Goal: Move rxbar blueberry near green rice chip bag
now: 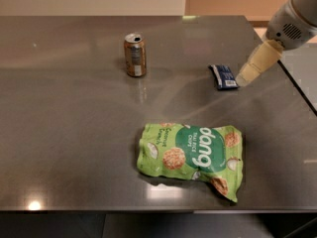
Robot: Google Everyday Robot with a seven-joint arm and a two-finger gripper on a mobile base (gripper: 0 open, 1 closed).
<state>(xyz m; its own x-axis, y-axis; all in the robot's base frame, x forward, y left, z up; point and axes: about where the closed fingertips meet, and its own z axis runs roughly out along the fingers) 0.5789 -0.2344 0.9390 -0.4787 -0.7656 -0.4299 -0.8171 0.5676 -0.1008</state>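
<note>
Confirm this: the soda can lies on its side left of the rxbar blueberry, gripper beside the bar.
Not quite: the camera view shows the soda can standing upright. It is left of the rxbar blueberry, with the gripper beside it.

Cream gripper [246, 76] beside navy rxbar blueberry [224, 76]

rxbar blueberry [224, 77] just left of gripper [243, 78]
</note>
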